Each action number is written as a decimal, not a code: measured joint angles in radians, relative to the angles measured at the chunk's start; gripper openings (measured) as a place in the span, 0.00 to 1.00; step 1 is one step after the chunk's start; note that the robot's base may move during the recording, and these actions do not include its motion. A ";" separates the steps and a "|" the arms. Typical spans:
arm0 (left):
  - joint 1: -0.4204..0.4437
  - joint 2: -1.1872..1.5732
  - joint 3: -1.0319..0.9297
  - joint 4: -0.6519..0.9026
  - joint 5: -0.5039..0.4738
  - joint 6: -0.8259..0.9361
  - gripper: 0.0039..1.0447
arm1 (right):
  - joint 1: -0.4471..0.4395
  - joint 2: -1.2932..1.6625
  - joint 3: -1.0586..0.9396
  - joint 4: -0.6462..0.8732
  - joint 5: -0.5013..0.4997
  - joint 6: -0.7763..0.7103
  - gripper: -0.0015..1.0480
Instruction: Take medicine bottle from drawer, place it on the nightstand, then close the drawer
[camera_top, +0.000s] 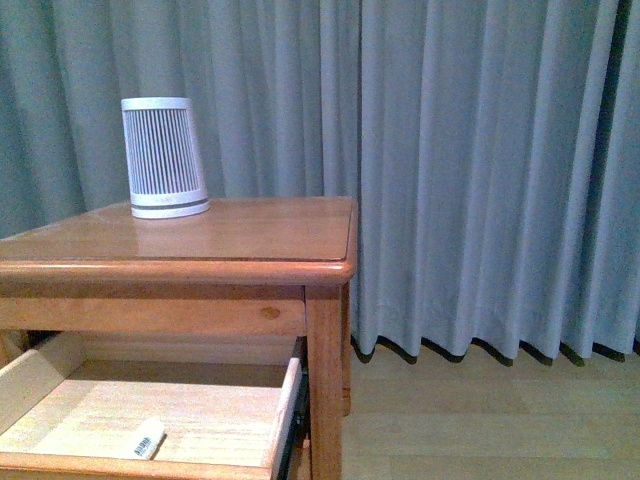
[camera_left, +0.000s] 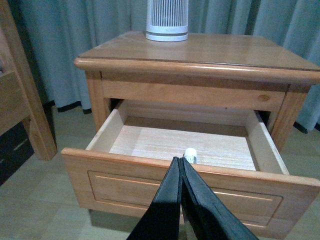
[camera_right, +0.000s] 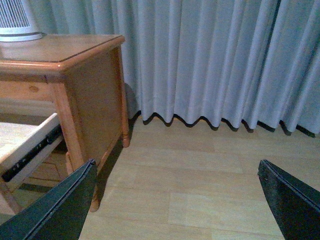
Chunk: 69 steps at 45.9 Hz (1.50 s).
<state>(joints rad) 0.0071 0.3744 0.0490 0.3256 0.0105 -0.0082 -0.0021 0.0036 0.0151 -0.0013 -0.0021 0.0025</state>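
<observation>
Lying in drawer (camera_left: 125, 185): medicine bottle (camera_left: 190, 155); device (camera_top: 164, 157) atop nightstand (camera_top: 250, 235); left pincer (camera_left: 180, 161) closed, right pincer (camera_right: 176, 165) spread.

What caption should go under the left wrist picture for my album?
Shut left pincer hovers before the open drawer, with the medicine bottle inside.

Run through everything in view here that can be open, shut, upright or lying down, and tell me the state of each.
Drawer: pulled open.
Medicine bottle: lying on its side inside the drawer, not gripped.
Ribbed device: standing upright on the nightstand top.
Left gripper: jaws shut, holding nothing.
Right gripper: jaws wide open, holding nothing.
Curtain: drawn closed.
</observation>
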 joint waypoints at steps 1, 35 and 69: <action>-0.002 -0.010 -0.003 -0.008 -0.006 0.000 0.03 | 0.000 0.000 0.000 0.000 0.001 0.000 0.93; -0.005 -0.353 -0.040 -0.316 -0.011 0.001 0.03 | 0.000 0.000 0.000 0.000 0.002 0.000 0.93; -0.005 -0.370 -0.040 -0.326 -0.011 0.002 0.94 | 0.000 0.000 0.000 0.000 0.002 0.000 0.93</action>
<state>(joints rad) 0.0017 0.0044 0.0093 -0.0002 -0.0006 -0.0059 -0.0017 0.0036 0.0151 -0.0013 -0.0002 0.0025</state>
